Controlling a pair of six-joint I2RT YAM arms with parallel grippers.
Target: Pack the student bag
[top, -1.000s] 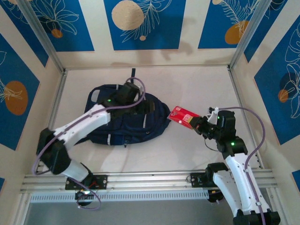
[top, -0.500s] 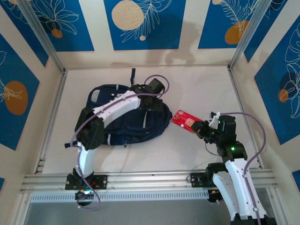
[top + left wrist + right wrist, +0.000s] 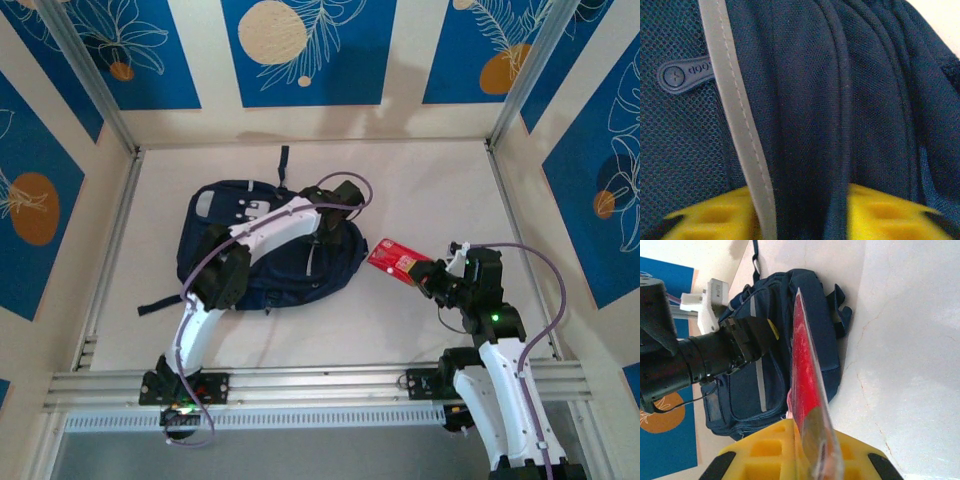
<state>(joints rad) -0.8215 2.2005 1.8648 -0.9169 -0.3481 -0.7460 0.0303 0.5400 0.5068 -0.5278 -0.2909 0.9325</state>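
We see the student bag [image 3: 290,275] lying flat at the centre-left of the table [image 3: 430,190] in the overhead view, its top loop toward the upper edge. The left gripper [image 3: 802,210] sits on the bag's upper right part. In its wrist view, the yellow fingers [image 3: 715,217] pinch a fold of navy fabric and a grey reflective stripe [image 3: 737,115] between them. A rubber tag [image 3: 685,75] lies on the mesh at upper left of that view. Just beside the bag's right edge, the right gripper [image 3: 425,272] is clamped on a flat red packet [image 3: 393,259], seen edge-on in its own wrist view.
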